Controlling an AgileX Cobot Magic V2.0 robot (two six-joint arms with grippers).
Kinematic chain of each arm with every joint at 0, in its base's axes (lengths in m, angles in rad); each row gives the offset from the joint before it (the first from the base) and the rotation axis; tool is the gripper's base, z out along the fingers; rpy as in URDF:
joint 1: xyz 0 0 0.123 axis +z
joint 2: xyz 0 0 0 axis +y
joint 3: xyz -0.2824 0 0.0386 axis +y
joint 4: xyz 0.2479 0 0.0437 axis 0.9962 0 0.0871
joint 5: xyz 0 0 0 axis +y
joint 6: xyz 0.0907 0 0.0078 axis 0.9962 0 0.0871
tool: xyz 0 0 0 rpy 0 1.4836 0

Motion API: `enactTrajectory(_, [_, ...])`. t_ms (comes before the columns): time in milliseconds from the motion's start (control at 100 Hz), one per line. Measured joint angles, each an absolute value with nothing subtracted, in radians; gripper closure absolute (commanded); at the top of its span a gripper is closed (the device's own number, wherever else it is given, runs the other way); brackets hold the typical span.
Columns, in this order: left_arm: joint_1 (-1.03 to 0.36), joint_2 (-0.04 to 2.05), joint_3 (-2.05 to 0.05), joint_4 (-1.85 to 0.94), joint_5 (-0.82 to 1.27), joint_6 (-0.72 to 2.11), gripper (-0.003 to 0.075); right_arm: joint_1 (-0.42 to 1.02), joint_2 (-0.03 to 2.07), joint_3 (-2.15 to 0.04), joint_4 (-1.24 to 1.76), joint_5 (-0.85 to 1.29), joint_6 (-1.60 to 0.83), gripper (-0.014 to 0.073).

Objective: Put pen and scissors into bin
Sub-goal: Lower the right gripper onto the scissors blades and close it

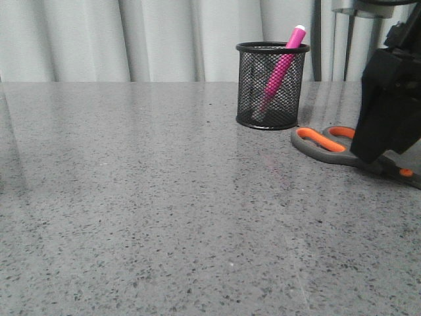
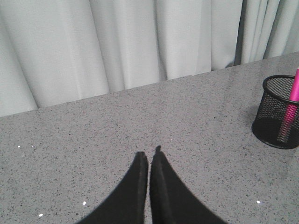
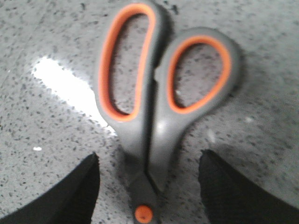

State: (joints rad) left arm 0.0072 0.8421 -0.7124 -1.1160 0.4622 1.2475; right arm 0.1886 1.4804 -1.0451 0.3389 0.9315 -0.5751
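Observation:
The black mesh bin (image 1: 272, 85) stands at the back right of the table, with the pink pen (image 1: 283, 68) leaning inside it, its white end above the rim. Both show in the left wrist view: the bin (image 2: 275, 112) and the pen (image 2: 290, 109). The grey scissors (image 1: 327, 143) with orange loop linings lie flat to the right of the bin. My right gripper (image 3: 148, 161) is open, low over the scissors (image 3: 159, 93), its fingers on either side of the neck near the orange pivot dot. My left gripper (image 2: 149, 156) is shut and empty over bare table.
A grey speckled tabletop (image 1: 145, 197) runs to a white curtain (image 1: 131, 39) at the back.

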Motion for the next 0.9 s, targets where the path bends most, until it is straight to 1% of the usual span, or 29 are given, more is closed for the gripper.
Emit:
enactTrajectory(190, [0.007,0.842,-0.711,-1.119,0.462,1.248,0.0739,0.231,1.481,-1.045,0.271,0.929,-0.586,0.0181])
enactTrajectory(900, [0.007,0.842,-0.711,-1.130,0.460,1.247,0.0739,0.234,1.507,-1.047,0.262,0.909,-0.588,0.0181])
